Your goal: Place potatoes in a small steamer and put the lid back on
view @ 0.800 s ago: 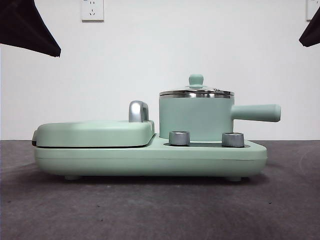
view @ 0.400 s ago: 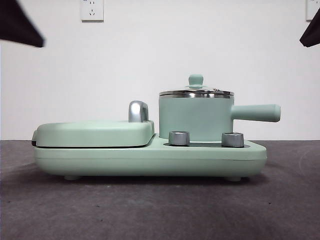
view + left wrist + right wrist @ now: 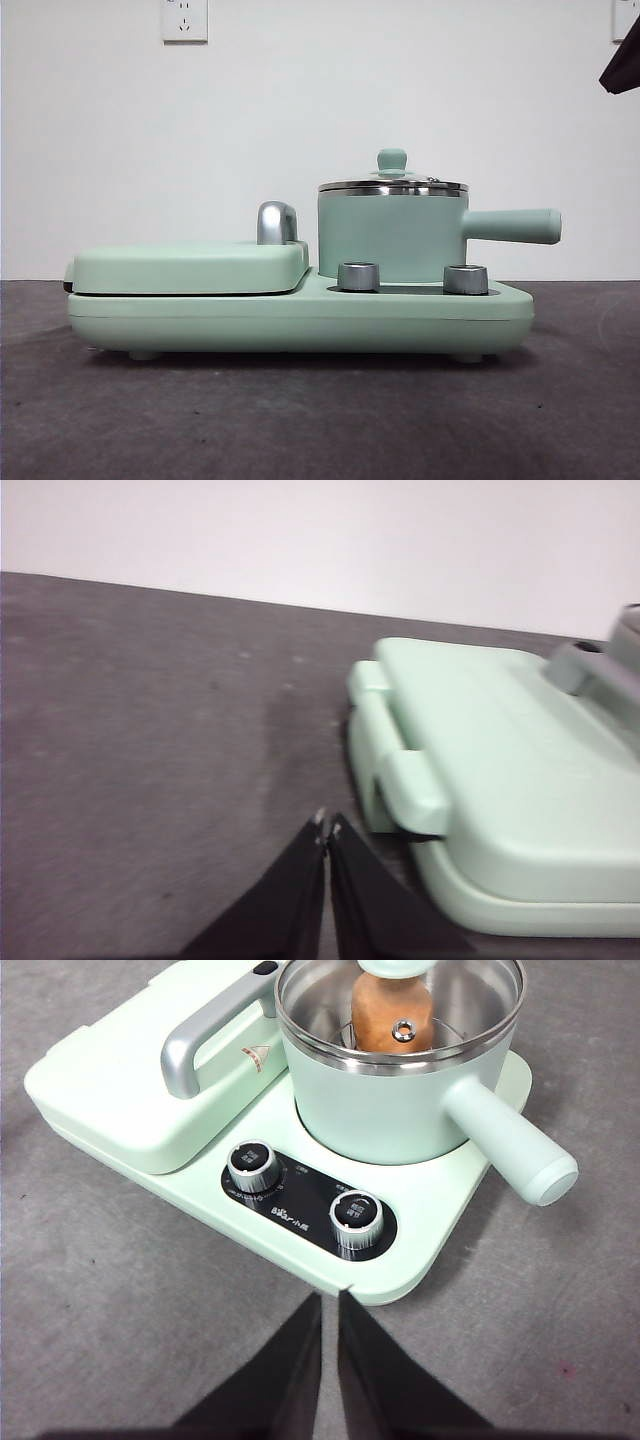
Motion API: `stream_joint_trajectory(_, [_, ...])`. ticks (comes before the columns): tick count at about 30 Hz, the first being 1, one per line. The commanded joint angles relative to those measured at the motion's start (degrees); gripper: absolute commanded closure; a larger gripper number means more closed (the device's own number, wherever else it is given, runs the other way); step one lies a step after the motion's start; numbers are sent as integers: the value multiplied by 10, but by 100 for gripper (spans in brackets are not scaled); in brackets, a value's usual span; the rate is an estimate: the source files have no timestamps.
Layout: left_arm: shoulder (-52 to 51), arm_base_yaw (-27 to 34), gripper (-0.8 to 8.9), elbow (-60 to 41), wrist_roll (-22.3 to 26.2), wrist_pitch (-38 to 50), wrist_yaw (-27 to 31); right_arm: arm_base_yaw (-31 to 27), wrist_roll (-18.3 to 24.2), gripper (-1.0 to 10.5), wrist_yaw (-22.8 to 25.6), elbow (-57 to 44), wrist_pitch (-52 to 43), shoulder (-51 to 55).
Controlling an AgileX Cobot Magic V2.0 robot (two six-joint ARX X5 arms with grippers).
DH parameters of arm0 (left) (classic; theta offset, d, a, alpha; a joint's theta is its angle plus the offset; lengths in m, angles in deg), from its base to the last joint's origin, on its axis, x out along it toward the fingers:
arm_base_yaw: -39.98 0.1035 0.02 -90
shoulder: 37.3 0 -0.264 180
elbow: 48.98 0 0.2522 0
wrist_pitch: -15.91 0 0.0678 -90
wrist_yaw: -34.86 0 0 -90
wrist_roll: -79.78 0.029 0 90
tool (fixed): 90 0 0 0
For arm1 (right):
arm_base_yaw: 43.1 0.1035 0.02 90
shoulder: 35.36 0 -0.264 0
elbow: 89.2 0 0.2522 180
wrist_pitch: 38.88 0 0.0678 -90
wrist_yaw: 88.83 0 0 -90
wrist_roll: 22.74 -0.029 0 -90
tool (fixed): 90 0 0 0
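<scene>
Small steamer (image 3: 392, 235) seated on the right half of a mint-green cooker base (image 3: 300, 320), long handle (image 3: 512, 226) pointing right in the front view. Lid (image 3: 393, 183) on top of it, steel rim flush with the pot's rim, green knob (image 3: 392, 159) upright. Through the glass in the right wrist view, potato (image 3: 390, 1010) inside the pot, orange-brown, partly hidden by the knob. Flat grill cover (image 3: 190, 266) closed on the left half of the base, chrome handle (image 3: 277, 222) rising just beside the pot. Two steel dials (image 3: 254, 1164) on a black panel at the base's front edge, below the pot. Right tool (image 3: 329, 1305) clenched on nothing, jaws nearly touching, hanging above the grey counter (image 3: 320, 420) just in front of the base and apart from it. Left tool (image 3: 326, 825) likewise clenched and empty, tips together, over bare counter near the grill end of the base, not touching it. In the front view, only a black tip at the top right corner.
</scene>
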Motion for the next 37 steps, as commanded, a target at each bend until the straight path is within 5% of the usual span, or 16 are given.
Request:
stream_joint_trajectory(1, [-41,7,808,-28,11,-2,5,3,-6,924,-1,2,-6,-2])
stream_joint_trajectory(23, [-46,16,808,-51,19,-27,7,3,-5,924,0,2,-10,-2])
stream_joint_trajectory(24, [-46,16,808,-51,19,-27,7,2,21,924,6,2,-10,-1])
stream_joint_trajectory(27, [-46,16,808,-51,19,-27,7,-17,67,924,48,-12,-19,27])
stream_joint_trajectory(37, [-46,16,808,-51,19,-27,7,-163,51,924,73,-259,-209,250])
